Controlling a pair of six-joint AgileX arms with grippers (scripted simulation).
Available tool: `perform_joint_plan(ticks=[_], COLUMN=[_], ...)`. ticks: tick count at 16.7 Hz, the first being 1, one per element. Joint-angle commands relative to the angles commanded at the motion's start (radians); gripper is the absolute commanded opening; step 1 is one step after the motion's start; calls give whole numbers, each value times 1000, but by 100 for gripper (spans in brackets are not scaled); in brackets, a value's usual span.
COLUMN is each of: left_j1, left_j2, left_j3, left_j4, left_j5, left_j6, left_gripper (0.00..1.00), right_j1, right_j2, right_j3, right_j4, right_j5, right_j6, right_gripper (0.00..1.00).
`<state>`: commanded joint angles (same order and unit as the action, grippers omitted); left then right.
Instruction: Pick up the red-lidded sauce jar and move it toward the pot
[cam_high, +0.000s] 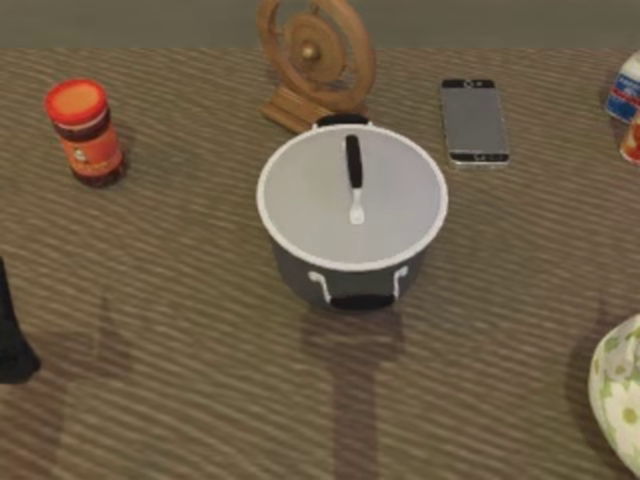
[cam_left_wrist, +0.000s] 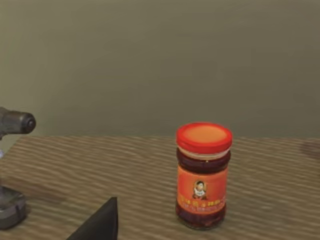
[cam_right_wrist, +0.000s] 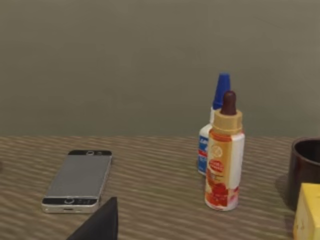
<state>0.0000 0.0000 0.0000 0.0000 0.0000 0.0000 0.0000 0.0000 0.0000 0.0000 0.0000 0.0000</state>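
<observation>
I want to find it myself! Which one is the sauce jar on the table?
Find the big grey pot in the middle of the table. Look far to the top view's left, near the back edge: the sauce jar stands upright there, alone. It is small, with a round red lid, dark red contents and an orange label.

the left arm (cam_high: 14, 345) was seen only as a dark part at the tabletop's left edge, toward the near corner. a dark fingertip (cam_left_wrist: 100, 224) of its gripper was seen in the left wrist view.
</observation>
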Motion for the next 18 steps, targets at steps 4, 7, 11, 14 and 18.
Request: perform_joint_plan(ticks=[4,7,11,14,18], left_j1=[1,1,-4,-12,-22], left_j2=[16,91,290,514,893], left_j3=[27,139,382,606,930], left_j4=[-6,-38,-134,-248,-452], left_j5=[0,4,18,33,51], left_j6=[3,16,40,62,90], left_gripper=[100,100,100,100,100], right_j1=[0,0,0,0,0], right_j2=[0,0,0,0,0], right_j3=[0,0,0,0,0], right_j4=[0,0,0,0,0], right_j5=[0,0,0,0,0], right_j6=[0,0,0,0,0], right_gripper=[100,100,100,100,100])
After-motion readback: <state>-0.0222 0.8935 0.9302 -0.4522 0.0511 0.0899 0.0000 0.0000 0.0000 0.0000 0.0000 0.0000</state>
